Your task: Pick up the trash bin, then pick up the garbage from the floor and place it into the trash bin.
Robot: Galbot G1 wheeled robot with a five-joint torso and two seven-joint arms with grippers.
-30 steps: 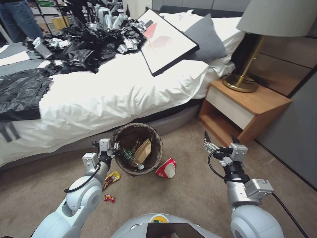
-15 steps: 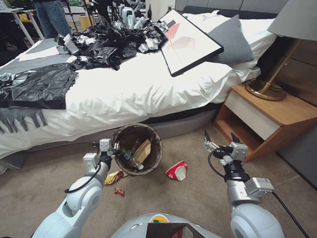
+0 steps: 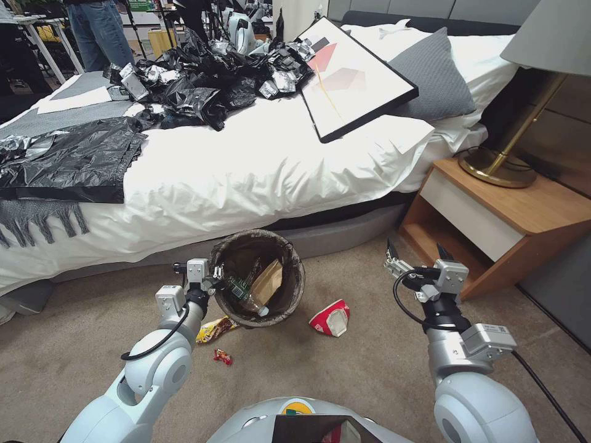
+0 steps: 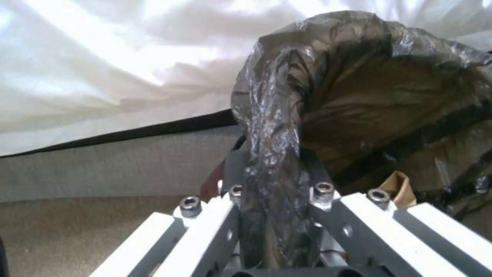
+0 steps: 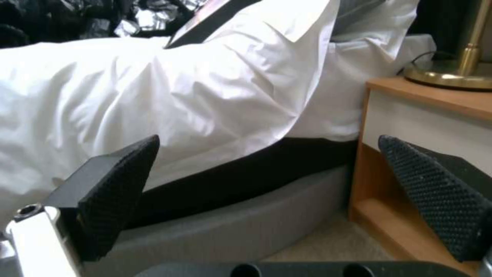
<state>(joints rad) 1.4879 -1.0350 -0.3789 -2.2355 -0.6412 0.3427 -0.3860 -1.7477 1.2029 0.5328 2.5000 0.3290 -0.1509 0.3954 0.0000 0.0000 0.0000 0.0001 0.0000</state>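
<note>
Left gripper pinched the bag-lined rim of the trash bin. Right gripper hovered spread beside the nightstand, empty.

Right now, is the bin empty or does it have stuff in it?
Not empty. The bin, held at its rim by the left gripper, has a brown paper bag and a bottle inside, well below the rim.

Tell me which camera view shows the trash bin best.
The head view: it takes in the trash bin's whole bag-lined rim and the paper bag and bottle inside, with the left gripper at its rim. The left wrist view gives a close-up of the rim's bag clamped between the fingers.
</note>
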